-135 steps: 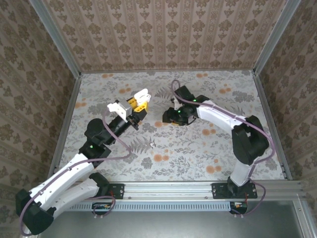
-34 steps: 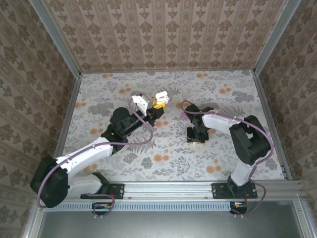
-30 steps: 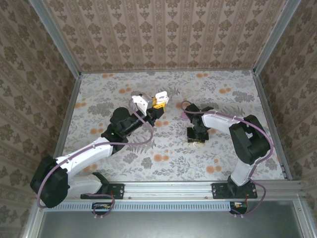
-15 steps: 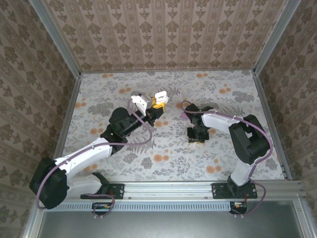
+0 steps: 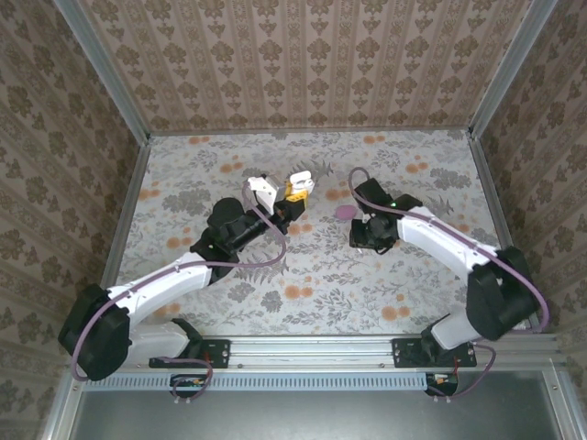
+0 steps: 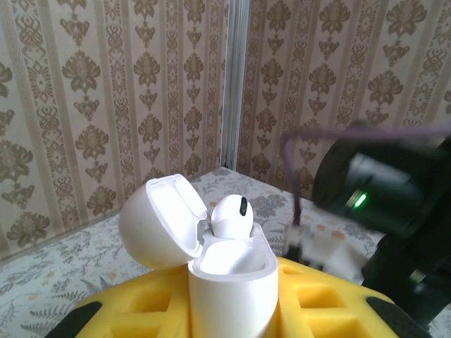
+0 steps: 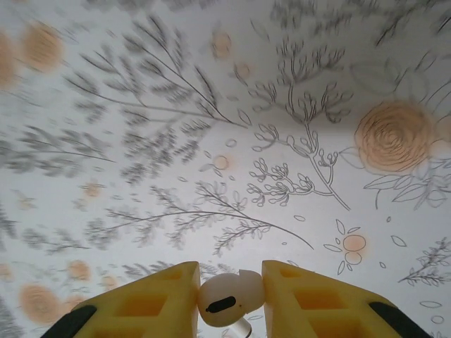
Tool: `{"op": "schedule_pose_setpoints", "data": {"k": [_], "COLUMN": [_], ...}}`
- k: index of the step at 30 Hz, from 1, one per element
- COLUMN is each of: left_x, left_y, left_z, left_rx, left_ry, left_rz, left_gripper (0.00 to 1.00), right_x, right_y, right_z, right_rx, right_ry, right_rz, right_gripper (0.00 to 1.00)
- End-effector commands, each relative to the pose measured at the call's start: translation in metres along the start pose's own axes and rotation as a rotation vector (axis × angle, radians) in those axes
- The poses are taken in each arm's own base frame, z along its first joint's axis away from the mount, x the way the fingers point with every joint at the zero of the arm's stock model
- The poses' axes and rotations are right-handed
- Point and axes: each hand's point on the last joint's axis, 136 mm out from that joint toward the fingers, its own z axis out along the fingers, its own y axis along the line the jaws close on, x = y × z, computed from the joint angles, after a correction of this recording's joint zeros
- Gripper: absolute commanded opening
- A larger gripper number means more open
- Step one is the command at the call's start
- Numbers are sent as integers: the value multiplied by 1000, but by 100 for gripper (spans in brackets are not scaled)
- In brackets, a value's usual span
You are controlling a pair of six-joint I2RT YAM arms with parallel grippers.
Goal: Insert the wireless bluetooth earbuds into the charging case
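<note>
My left gripper [image 6: 232,313] is shut on the white charging case [image 6: 232,282], holding it upright with its lid [image 6: 158,225] swung open to the left. One white earbud [image 6: 229,215] sits in the case's mouth. In the top view the case [image 5: 298,182] is raised at mid-table in the left gripper [image 5: 290,194]. My right gripper [image 7: 227,299] is shut on a second white earbud [image 7: 225,301] between its yellow fingers [image 7: 151,303], above the patterned table. In the top view the right gripper [image 5: 361,235] is to the right of the case, apart from it.
A small magenta-pink oval piece [image 5: 345,212] lies on the floral table [image 5: 303,275] between the two grippers. The right arm's black body with a green light [image 6: 361,200] looms close behind the case. Patterned walls and metal rails [image 5: 126,229] enclose the table.
The right gripper has dropped slightly and moved right, away from the case, with its elbow swung out right. The left arm has moved down and to the right.
</note>
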Motion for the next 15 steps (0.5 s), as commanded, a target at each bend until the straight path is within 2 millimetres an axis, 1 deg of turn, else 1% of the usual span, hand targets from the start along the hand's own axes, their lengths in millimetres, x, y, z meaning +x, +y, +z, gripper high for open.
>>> {"op": "schedule_pose_setpoints", "data": {"k": [1, 5, 8, 15], "left_x": [-6, -5, -4, -3], "left_y": [-6, -7, -7, -7], "left_z": [3, 4, 4, 5], "left_rx": [28, 34, 31, 34], "left_ry": [-22, -17, -16, -11], "left_rz": [-11, -16, -18, -13], "left_gripper": [27, 27, 27, 27], "right_x": [-23, -34, -38, -42], "right_y": [1, 4, 4, 5], "right_z": [-33, -57, -67, -75], "right_rx": [-24, -63, -75, -88], "right_ry": [-143, -229, -261, -284], "right_rz": [33, 58, 71, 77], "right_gripper": [31, 31, 32, 32]}}
